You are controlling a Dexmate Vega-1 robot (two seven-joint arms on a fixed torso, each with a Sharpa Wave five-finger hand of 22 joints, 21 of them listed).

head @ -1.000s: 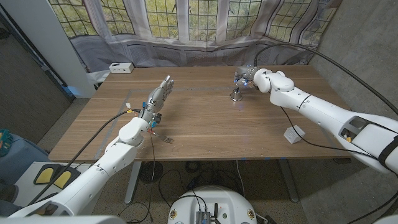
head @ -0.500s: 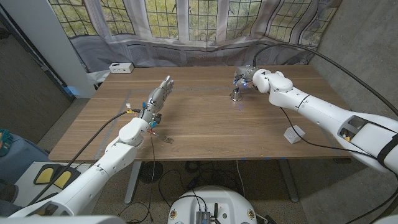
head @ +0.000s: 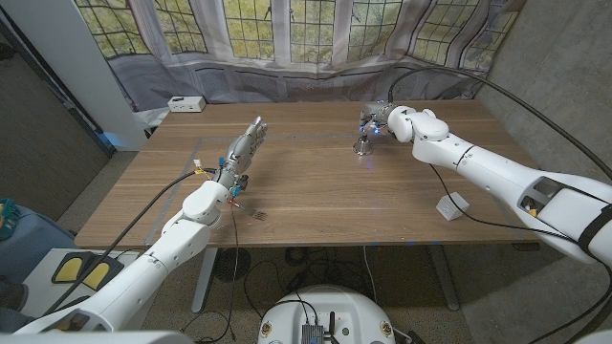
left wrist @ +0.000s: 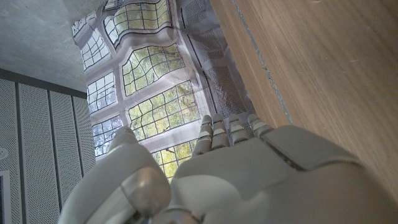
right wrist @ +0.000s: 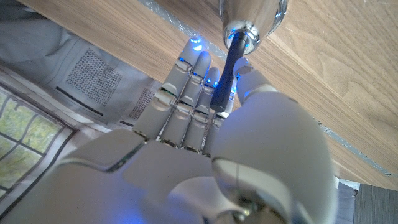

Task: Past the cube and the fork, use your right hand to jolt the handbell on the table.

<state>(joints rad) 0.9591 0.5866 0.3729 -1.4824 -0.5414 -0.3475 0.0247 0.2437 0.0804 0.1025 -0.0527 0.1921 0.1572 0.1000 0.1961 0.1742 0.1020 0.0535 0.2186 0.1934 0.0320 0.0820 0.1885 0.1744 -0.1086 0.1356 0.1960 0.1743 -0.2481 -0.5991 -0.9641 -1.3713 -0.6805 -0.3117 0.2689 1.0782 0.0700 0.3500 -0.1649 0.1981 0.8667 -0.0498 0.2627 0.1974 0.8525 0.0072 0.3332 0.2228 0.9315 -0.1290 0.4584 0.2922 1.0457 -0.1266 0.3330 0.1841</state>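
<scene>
The handbell [head: 362,145], a silver bell with a dark handle, stands upright at the table's far middle. My right hand [head: 381,116] hovers at its handle from the right with its fingers stretched out. In the right wrist view the dark handle [right wrist: 225,70] lies against those fingers [right wrist: 186,93], beside the thumb, and the bell's shiny body [right wrist: 252,14] rests on the wood. No closed grip shows. My left hand [head: 243,146] is raised over the table's left part, fingers straight and together, holding nothing. A small fork [head: 256,214] lies near the front edge, with a tiny red object [head: 232,203] beside my left wrist.
A white box [head: 185,103] sits at the far left corner. A small white block [head: 452,204] on a cable lies under my right forearm at the right. Bare wood [head: 316,186] stretches between the two arms. A curtain hangs behind the table.
My right hand and wrist have stayed in place at the bell's handle. The bell stands in about the same place. The left arm has not moved.
</scene>
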